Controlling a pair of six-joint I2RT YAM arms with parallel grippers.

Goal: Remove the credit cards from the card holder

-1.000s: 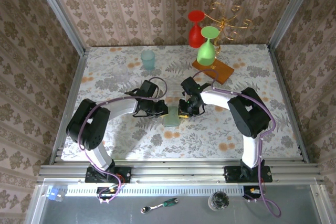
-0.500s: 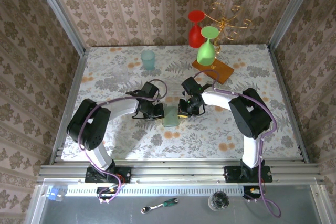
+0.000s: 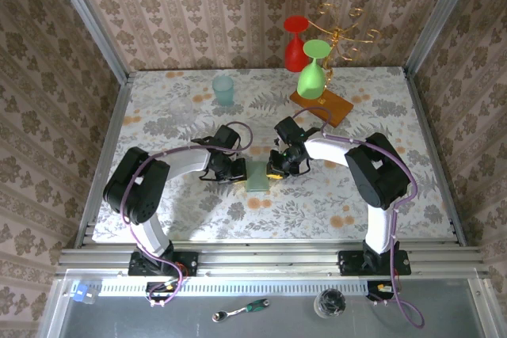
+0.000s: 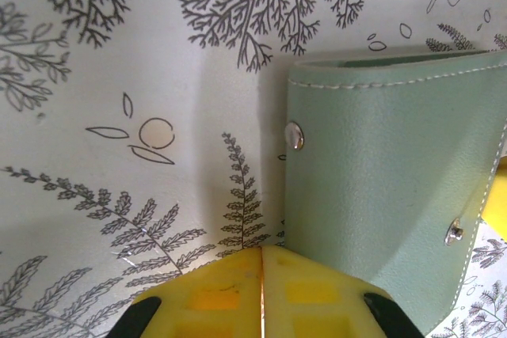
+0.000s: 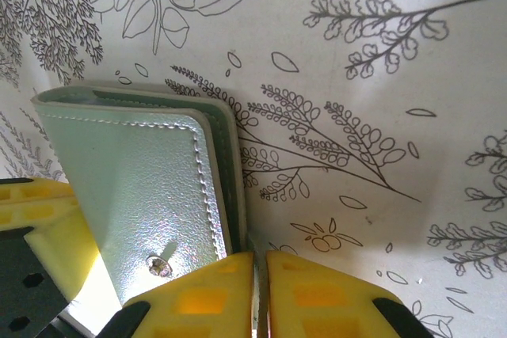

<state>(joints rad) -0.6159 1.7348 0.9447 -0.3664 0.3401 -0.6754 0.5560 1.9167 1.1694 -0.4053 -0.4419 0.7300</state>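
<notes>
The table [image 3: 346, 210] was covered in a floral print. On it were set a pale-green card holder [image 3: 257, 174] near the middle, and a teal cup [image 3: 223, 90] and a wooden slab [image 3: 321, 106] toward the back.

Both arms, the left arm [image 3: 170, 165] and the right arm [image 3: 333, 148], have smooth white links between bulky black joint housings. A lavender cable [image 3: 395, 267] loops alongside each. The jaws are yellow plastic with shallow square recesses, backed by black.

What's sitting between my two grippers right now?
The top view shows the grey-green card holder flat on the table, between the left gripper and the right gripper. Nothing else lies in that stretch.
</notes>
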